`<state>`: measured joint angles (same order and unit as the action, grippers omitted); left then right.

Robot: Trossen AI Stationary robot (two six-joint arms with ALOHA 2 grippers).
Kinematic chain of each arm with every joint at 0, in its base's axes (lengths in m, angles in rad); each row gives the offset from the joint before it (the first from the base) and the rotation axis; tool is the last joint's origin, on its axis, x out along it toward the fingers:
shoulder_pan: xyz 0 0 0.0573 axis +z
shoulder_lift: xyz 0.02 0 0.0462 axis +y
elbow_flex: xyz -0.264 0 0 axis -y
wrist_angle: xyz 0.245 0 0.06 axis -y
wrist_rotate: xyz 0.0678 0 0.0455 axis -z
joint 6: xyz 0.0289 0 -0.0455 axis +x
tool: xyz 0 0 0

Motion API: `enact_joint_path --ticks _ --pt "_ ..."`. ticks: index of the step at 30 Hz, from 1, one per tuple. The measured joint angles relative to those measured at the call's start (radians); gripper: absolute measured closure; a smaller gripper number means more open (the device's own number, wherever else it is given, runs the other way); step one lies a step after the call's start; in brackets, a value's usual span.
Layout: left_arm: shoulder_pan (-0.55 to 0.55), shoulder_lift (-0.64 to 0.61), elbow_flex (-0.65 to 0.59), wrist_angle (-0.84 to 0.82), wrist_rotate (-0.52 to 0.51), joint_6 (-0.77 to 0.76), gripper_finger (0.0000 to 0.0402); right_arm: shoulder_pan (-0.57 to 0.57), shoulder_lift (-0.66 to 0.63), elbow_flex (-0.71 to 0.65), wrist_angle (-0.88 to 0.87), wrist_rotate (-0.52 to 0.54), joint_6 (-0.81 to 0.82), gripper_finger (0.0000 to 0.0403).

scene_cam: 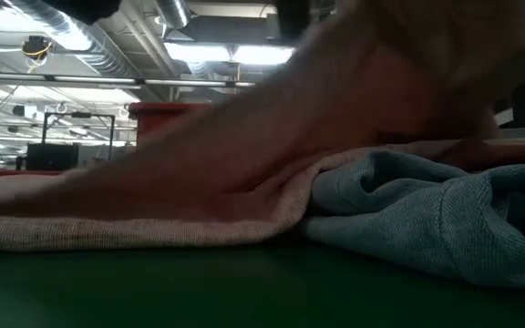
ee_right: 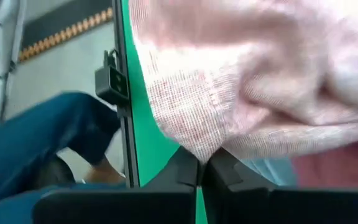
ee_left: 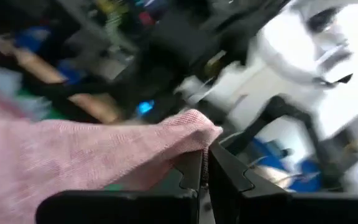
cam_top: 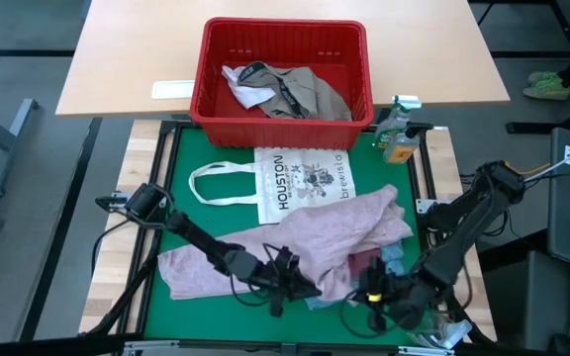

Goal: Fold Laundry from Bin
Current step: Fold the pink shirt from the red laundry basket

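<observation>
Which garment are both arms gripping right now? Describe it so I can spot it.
On the green mat, below the HOUSTON tote bag, lies the pale pink garment, the widest piece. Both arms pinch its near edge, unlike the light blue piece tucked under it.

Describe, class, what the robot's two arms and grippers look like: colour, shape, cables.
Both arms are dark, slim and jointed, with black cables looping along them. The left gripper and right gripper each end in two flat black fingers with stepped inner edges. The right arm carries small yellow markings near its wrist.
</observation>
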<state>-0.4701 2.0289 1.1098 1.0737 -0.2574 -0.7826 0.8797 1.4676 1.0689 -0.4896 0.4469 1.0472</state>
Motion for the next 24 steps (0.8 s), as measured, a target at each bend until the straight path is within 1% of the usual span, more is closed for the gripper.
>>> enact_joint_path --ticks 3,7,12,14,16,17,19,23,24 --pt "-0.013 0.001 0.000 -0.090 -0.062 0.000 0.0391 0.000 -0.007 0.091 -0.179 -0.025 0.004 0.0395" --pt "-0.022 0.001 0.000 -0.154 -0.100 0.000 0.0391 -0.003 -0.007 0.233 -0.423 -0.019 0.004 0.0399" --pt "-0.021 0.001 0.001 -0.171 -0.116 0.000 0.0391 -0.003 -0.007 0.385 -0.642 0.092 0.002 0.0399" --pt "-0.018 0.001 0.002 -0.168 -0.146 0.000 0.0391 -0.015 -0.007 0.420 -0.689 0.142 0.001 0.0400" --pt "-0.014 0.000 0.002 -0.172 -0.156 0.000 0.0391 -0.037 -0.007 0.434 -0.712 0.157 -0.006 0.0399" --pt "-0.013 0.000 0.002 -0.176 -0.155 0.000 0.0391 -0.050 -0.007 0.436 -0.726 0.152 -0.008 0.0398" --pt "-0.012 0.000 0.002 -0.180 -0.147 0.000 0.0391 -0.077 -0.007 0.439 -0.736 0.104 -0.031 0.0398" --pt "-0.012 0.000 0.001 -0.179 -0.145 0.000 0.0391 -0.123 -0.007 0.439 -0.788 -0.061 -0.125 0.0400" --pt "-0.011 0.000 0.001 -0.179 -0.146 0.000 0.0391 -0.132 -0.007 0.439 -0.806 -0.087 -0.137 0.0400"
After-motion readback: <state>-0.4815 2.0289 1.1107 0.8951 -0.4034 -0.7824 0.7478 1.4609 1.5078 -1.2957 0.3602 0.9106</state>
